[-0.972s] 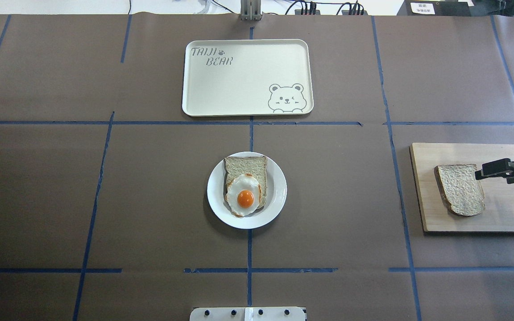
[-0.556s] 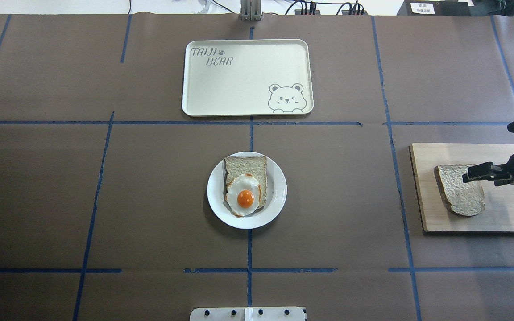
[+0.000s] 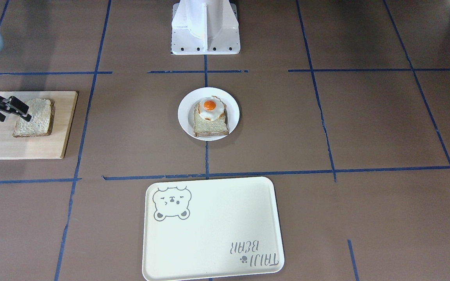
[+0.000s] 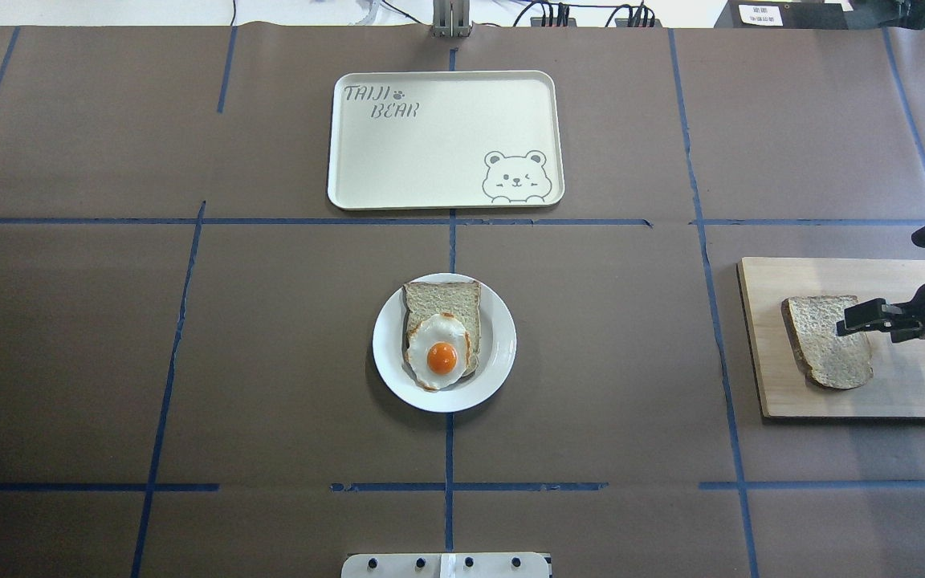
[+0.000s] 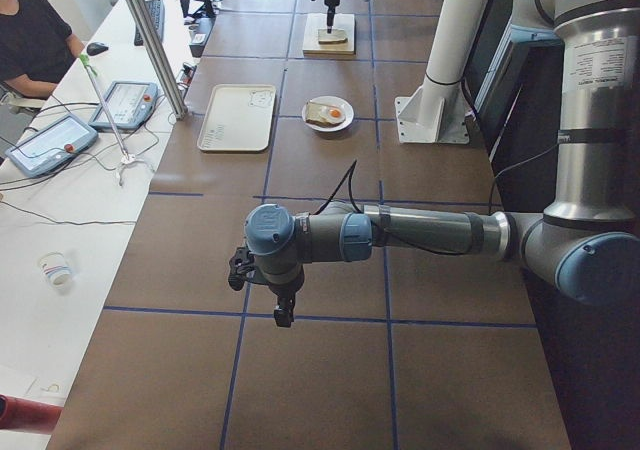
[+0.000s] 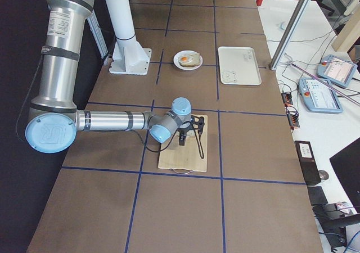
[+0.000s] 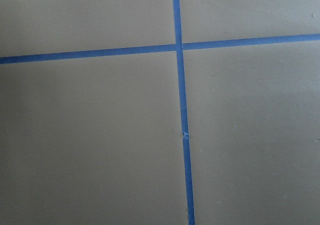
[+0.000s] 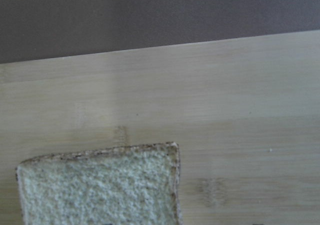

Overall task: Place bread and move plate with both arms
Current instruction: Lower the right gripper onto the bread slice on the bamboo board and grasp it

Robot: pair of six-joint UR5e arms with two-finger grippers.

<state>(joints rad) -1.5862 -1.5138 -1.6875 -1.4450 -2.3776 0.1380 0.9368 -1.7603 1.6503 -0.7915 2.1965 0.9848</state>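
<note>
The bread (image 4: pixel 822 353) lies flat on a wooden board (image 4: pixel 912 385) at the table's right end; it also shows in the front view (image 3: pixel 37 121) and the right wrist view (image 8: pixel 100 185). My right gripper (image 4: pixel 856 323) hovers over the bread's right edge, open and empty; it also shows in the front view (image 3: pixel 12 111). The white plate (image 4: pixel 499 345) sits at the table's middle and holds a toast slice with a fried egg (image 4: pixel 440 353). My left gripper (image 5: pixel 270 295) shows only in the left side view, high over bare table; I cannot tell whether it is open.
A cream tray with a bear drawing (image 4: pixel 430 152) lies beyond the plate, at the far middle. The white pedestal base (image 3: pixel 205 27) stands on the robot's side of the plate. Blue tape lines cross the brown table cover. The left wrist view shows only table and tape.
My right gripper has come down over the bread's right side. The bread, plate and tray have not moved.
</note>
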